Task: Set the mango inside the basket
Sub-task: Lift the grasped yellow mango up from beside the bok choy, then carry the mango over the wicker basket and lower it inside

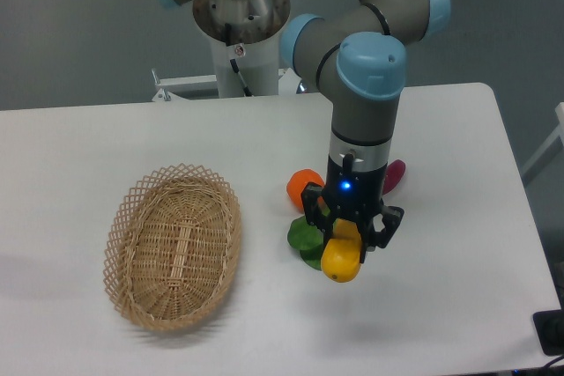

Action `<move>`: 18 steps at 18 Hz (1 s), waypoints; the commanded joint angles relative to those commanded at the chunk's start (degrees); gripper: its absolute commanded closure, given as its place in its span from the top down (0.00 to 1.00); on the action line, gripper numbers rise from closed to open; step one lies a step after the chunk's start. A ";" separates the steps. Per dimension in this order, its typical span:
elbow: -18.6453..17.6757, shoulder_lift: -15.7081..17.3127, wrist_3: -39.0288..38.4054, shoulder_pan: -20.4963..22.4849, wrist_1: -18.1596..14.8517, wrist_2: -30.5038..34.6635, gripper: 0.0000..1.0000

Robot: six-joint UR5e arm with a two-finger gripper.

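A yellow-orange mango (342, 258) is seen pinched between the two fingers of the robot's hand (350, 237), its lower end protruding beneath the fingertips, right of centre over a white surface (88, 147). The fruit is raised clear of the surface. The arm (363, 121) is pointed down at a slant, with a small blue light lit on its wrist. Just beside the mango, on its left, something green (304, 239) is seen lying on the surface, with a round orange fruit (304, 187) behind it. A magenta item (394, 176) is partly hidden behind the arm. The light tan wicker basket (174, 245), oval with a lattice rim, is set well apart to the left, and nothing can be seen inside it.
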 joint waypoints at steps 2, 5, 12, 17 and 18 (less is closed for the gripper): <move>-0.53 0.09 0.00 -0.09 0.17 0.00 0.39; -0.70 0.35 -0.35 -0.26 0.09 0.09 0.39; -1.84 1.05 -9.30 -5.09 0.09 0.70 0.39; -3.86 1.06 -20.55 -10.36 0.97 0.97 0.39; -4.56 0.97 -22.39 -11.59 1.31 0.97 0.39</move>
